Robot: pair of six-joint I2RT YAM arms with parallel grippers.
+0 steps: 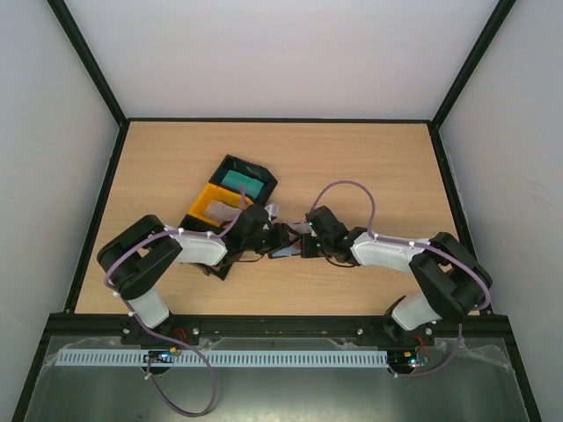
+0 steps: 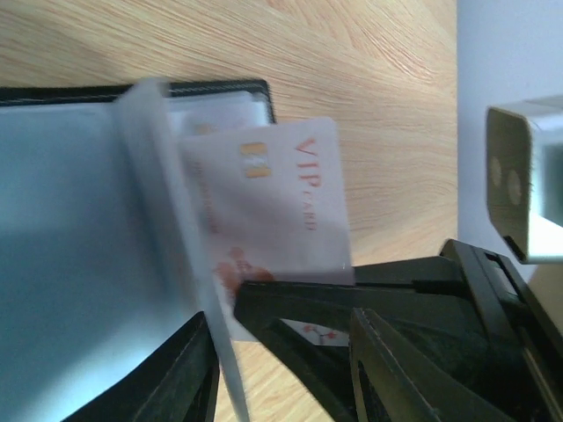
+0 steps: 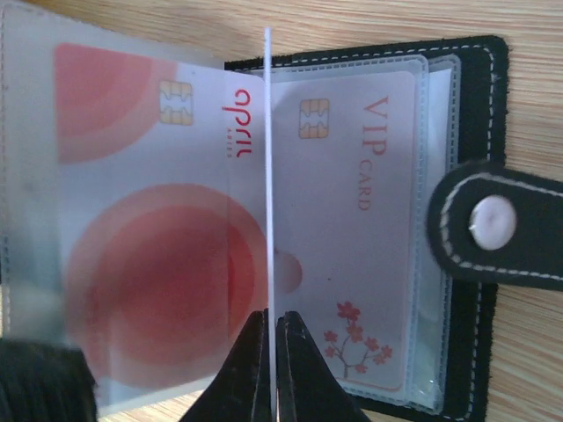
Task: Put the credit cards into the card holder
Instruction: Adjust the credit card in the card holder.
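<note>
The black card holder (image 3: 493, 105) lies open on the table, its snap strap (image 3: 493, 224) on the right. My right gripper (image 3: 273, 352) is shut on a pale VIP card (image 3: 267, 158) and holds it upright, edge-on. A red-and-white card (image 3: 149, 255) sits in the sleeve to its left, and a pale VIP card (image 3: 352, 220) in the pocket to its right. In the left wrist view, my left gripper (image 2: 303, 321) is part open at the lower edge of the pale VIP card (image 2: 273, 193) held over the open holder (image 2: 220, 88), beside the raised sleeve (image 2: 163, 202). Both grippers (image 1: 286, 239) meet at mid-table.
A black tray with teal cards (image 1: 242, 178) and a yellow tray with pale cards (image 1: 215, 204) stand just behind my left gripper. Black frame rails edge the table, with white walls around it. A grey housing (image 2: 528, 176) shows at the right of the left wrist view.
</note>
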